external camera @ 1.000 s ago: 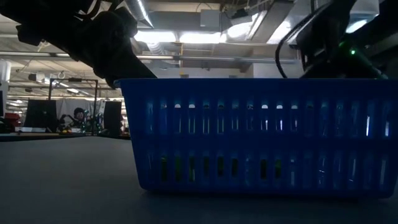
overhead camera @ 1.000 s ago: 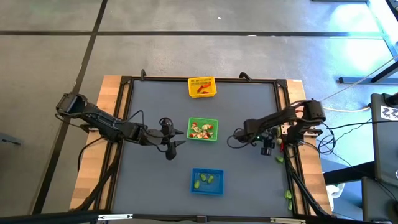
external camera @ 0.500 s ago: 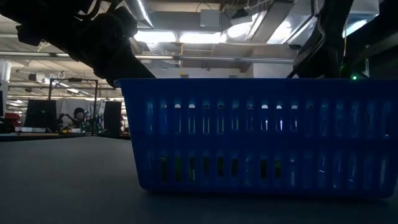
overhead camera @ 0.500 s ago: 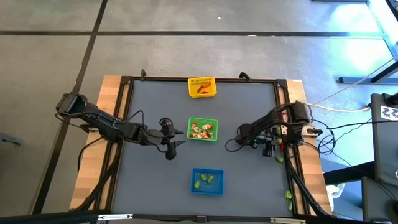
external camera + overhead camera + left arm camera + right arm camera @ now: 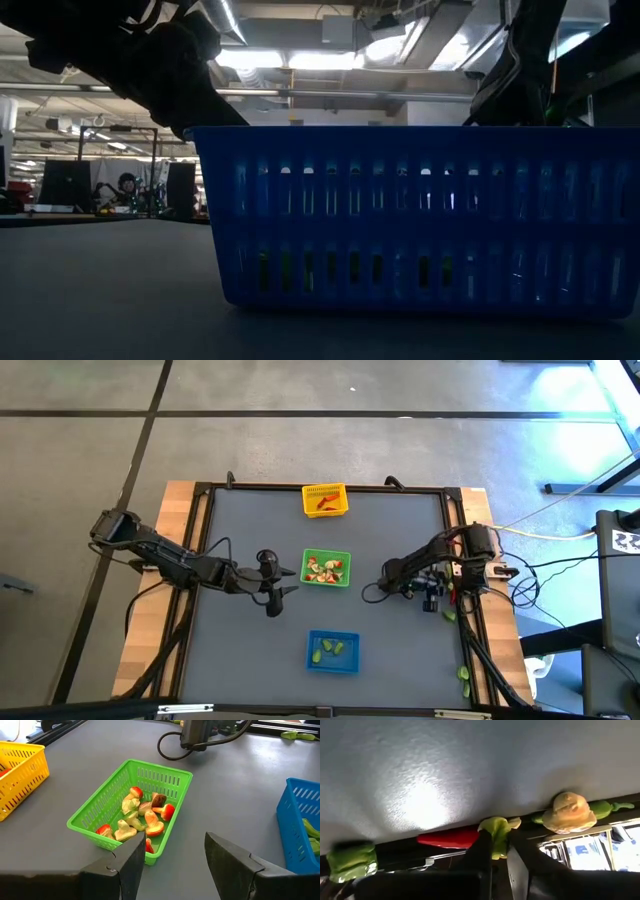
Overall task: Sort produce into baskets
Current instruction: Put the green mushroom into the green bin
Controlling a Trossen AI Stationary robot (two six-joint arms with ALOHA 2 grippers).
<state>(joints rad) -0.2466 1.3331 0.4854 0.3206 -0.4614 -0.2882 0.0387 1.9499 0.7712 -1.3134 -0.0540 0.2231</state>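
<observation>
Three baskets stand down the table's middle. The yellow one [image 5: 325,500] is far and holds red-orange pieces. The green one [image 5: 327,568] is in the centre with mixed red and pale produce [image 5: 142,815]. The blue one [image 5: 333,651] is near and holds light green pieces. My left gripper [image 5: 174,845] stands open just left of the green basket [image 5: 87,815]. My right gripper [image 5: 443,603] is low at the table's right edge, shut on a light green piece [image 5: 499,827] among loose produce. My right gripper pinches the light green piece by its lower part [image 5: 498,844] between its two fingers. The fingers slant down toward the black rail [image 5: 395,851] at the table's right edge. The piece sits at the rail beside a red piece [image 5: 447,839]; whether it is lifted clear I cannot tell.
More loose produce lies along the right rail: a green piece [image 5: 350,862], a tan one [image 5: 568,812] and a green pod [image 5: 602,809]. Green pieces [image 5: 464,678] also lie inside the frame. In the low view the blue basket [image 5: 420,215] fills the foreground.
My right arm has sunk toward the table at its right edge and then held still over the last half second. My left arm and the three baskets have kept their places.
</observation>
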